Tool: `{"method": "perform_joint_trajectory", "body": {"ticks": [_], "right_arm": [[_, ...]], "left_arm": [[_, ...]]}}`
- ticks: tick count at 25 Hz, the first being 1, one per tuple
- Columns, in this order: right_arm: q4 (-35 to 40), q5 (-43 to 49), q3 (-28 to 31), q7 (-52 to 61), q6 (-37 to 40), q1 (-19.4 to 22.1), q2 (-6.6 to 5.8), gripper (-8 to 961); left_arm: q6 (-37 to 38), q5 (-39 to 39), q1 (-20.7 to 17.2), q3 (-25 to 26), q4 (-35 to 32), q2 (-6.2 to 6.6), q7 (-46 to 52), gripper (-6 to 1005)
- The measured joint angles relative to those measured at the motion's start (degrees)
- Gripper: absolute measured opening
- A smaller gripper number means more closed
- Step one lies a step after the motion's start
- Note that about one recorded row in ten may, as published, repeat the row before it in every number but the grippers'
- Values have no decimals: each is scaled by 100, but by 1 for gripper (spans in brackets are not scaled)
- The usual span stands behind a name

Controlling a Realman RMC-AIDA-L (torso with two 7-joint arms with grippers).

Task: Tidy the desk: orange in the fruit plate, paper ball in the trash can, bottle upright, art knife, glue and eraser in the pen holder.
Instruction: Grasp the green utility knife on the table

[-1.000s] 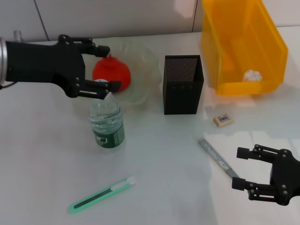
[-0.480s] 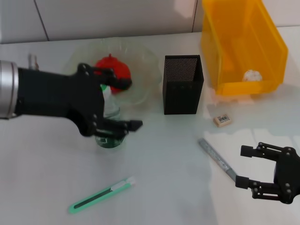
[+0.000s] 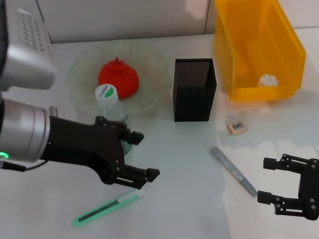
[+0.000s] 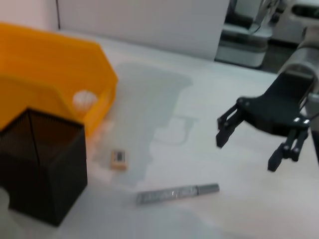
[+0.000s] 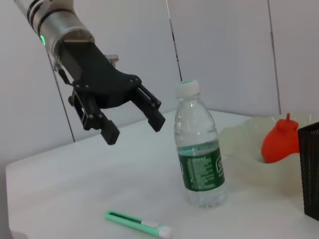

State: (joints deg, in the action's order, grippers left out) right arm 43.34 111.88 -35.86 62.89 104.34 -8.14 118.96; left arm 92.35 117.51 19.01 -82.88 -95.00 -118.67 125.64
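Done so far, judging from layout: red-orange fruit (image 3: 118, 78) sitting in the clear glass fruit plate (image 3: 79, 67); crumpled white paper ball (image 3: 268, 79) inside the yellow plastic bin (image 3: 289, 50) serving as trash can; clear plastic water bottle with green label and white cap (image 3: 110, 107) standing upright just in front of the plate.

Left to do, three items, none yet in the black mesh pen holder (image 3: 195, 89):
- green art knife (image 3: 107, 206) flat on the white surface (image 3: 174, 164), near front edge.
- grey glue stick or pen-like tube (image 3: 233, 171) lying flat, front-right of holder.
- small tan eraser (image 3: 237, 126) lying flat front-right of holder and in front of bin, apart from both.

Left claw (image 3: 139, 157) hovering well above the table between bottle and knife, fingers spread wide, empty. Looks lined up for the knife as next pick, though only a guess. Right claw (image 3: 279, 181) at front right, just beside the grey tube's near end, fingers apart, holding nothing.

Roughly half complete: three of six placements.
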Motion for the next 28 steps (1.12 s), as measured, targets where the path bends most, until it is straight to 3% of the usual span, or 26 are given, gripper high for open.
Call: {"method": "perform_joint_trajectory", "body": {"ticks": [13,28], "right_arm": [[-13,36,0,-76,-59,-35,-2,780],[-19,45,-18,-75,-82,-58,-5,779]], "left_arm": [[-136,1317,88,-1091,-62,-6,930,767],[57,2213,150,-1252,82,-8,1151,747]]}}
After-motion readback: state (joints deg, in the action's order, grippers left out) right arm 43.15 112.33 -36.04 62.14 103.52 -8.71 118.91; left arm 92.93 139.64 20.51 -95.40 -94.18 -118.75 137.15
